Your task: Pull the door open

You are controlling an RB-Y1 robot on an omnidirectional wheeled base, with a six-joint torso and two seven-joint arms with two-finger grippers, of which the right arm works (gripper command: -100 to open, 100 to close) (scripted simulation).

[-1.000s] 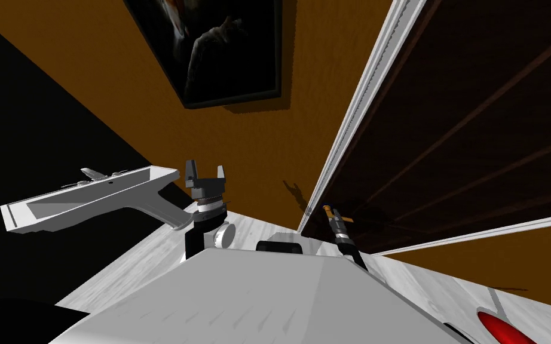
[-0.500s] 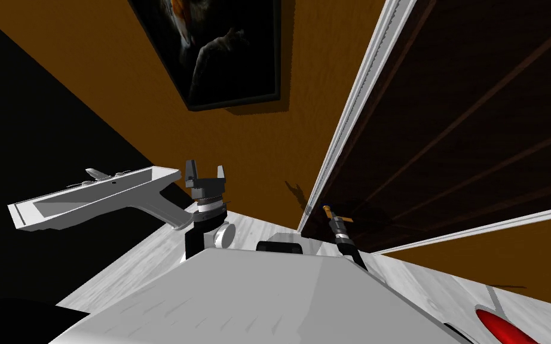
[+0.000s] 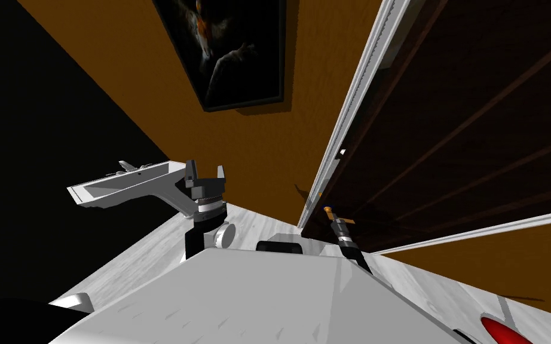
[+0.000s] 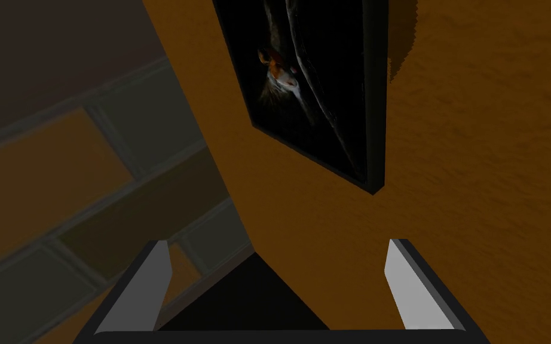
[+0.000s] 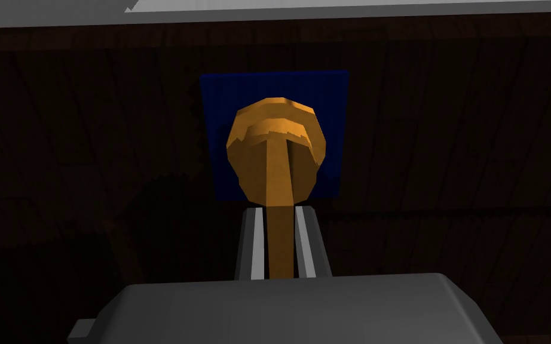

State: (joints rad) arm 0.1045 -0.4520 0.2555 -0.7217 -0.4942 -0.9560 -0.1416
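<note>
Grasp: orange lever handle (image 5: 275, 143) is clamped between the right gripper (image 5: 277, 212) fingers, at 1 o'clock in the head view | Door: dark wooden door (image 3: 477, 119) is seen close against its white frame (image 3: 352, 101) (swing judged barely begun, if at all) | Left gripper (image 3: 205, 174): at 11 o'clock, fingers spread wide, empty | Remaining: nearly the whole pull.

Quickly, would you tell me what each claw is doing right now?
Left claw: open, holding nothing.
Right claw: shut on the orange door handle.
</note>
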